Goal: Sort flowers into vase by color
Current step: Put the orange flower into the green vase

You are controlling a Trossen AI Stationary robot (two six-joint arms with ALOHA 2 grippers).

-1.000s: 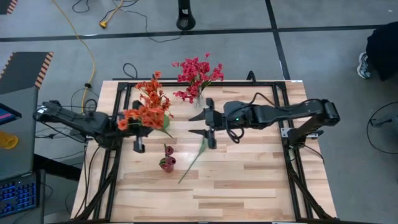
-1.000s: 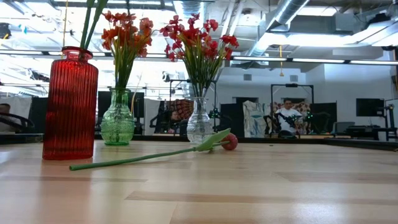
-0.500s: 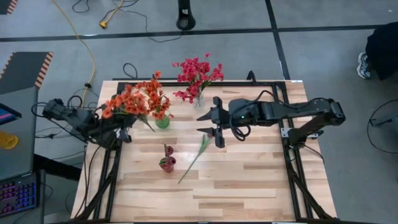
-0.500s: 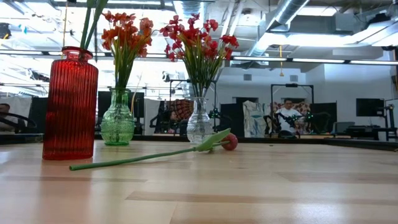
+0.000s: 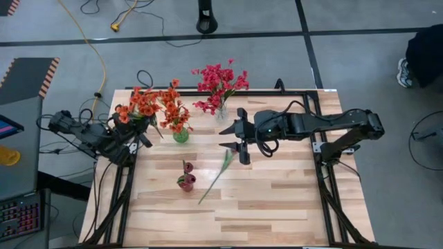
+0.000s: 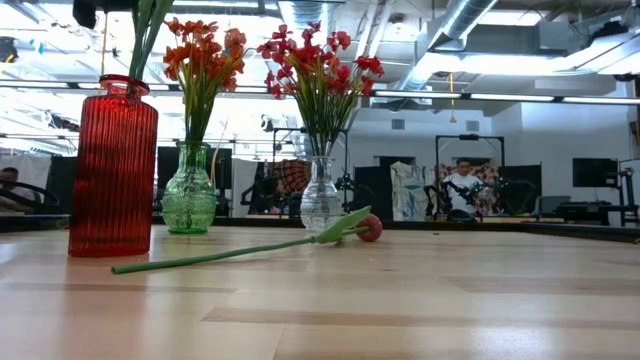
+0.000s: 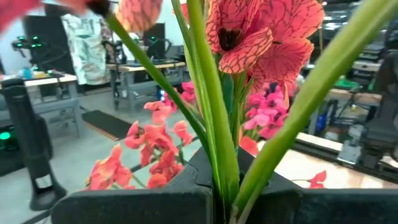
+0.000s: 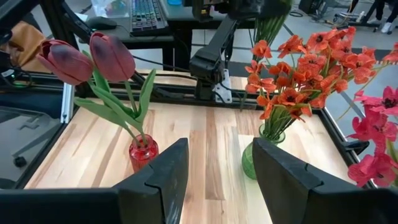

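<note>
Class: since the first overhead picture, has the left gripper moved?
Yes. The left gripper, clamping orange flowers, drew back from the green vase toward the table's left edge.

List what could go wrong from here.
1. The left tool grips an orange spray by thin stems; it may slip or snag flowers already in the green vase.
2. The open right tool hangs over the loose tulip, beside the clear vase, and could knock it.

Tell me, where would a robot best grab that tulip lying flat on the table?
Probably mid-stem. The loose tulip lies flat on the table, its thin stem bare between leaf and cut end. Coming straight down, fingers straddling the stem crosswise, looks safest. The open right end effector hovers nearest; the left end effector is busy gripping the orange spray.
</note>
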